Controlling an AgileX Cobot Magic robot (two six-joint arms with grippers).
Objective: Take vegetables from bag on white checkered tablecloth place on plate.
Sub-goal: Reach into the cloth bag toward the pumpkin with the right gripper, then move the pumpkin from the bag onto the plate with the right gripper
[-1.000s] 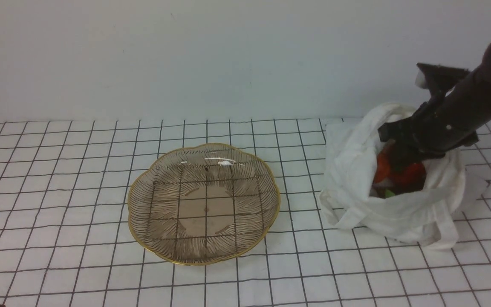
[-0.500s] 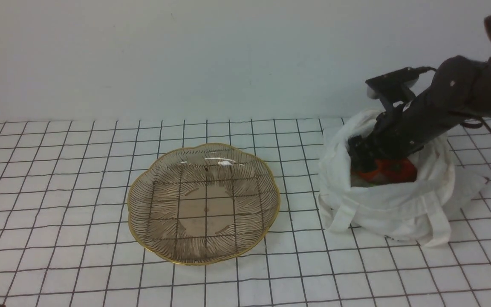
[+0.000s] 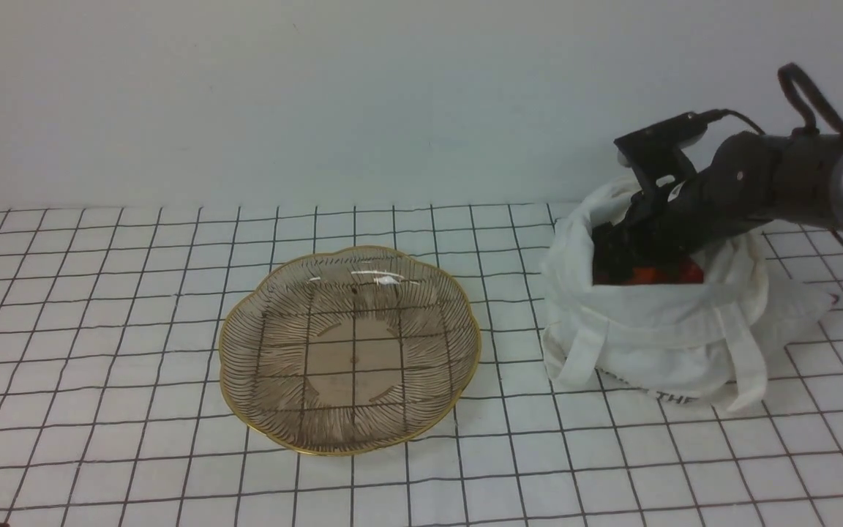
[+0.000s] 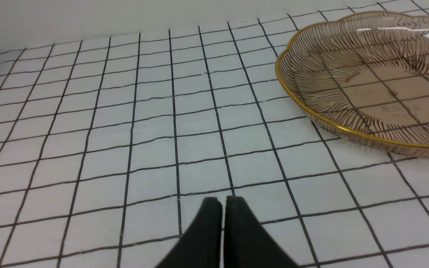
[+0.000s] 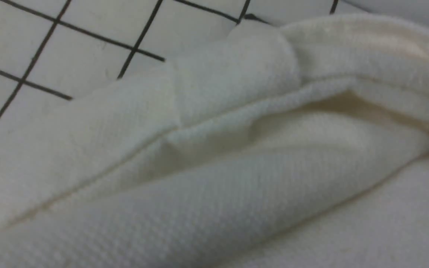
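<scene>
The white cloth bag (image 3: pixel 656 329) stands at the right on the checkered tablecloth (image 3: pixel 99 329), with dark lettering low on its side. A strip of red-orange vegetable (image 3: pixel 652 276) shows just over its rim; I cannot tell which one it is. My right gripper (image 3: pixel 615 256) reaches into the bag's mouth from the right, and its jaws are hidden by the cloth. The right wrist view shows mostly bag cloth (image 5: pixel 214 167). The brownish glass plate (image 3: pixel 352 351) lies empty at the centre. My left gripper (image 4: pixel 223 203) is shut and empty above the tablecloth (image 4: pixel 125 130), left of the plate (image 4: pixel 367 74).
A plain white wall runs behind the table. The bag's strap handles (image 3: pixel 747 359) hang down its front side. A cable (image 3: pixel 806 91) loops above the right arm.
My right arm has swung lower and leftward inside the bag. The bag's near side has risen, hiding most of the vegetables, and its lettering now shows.
</scene>
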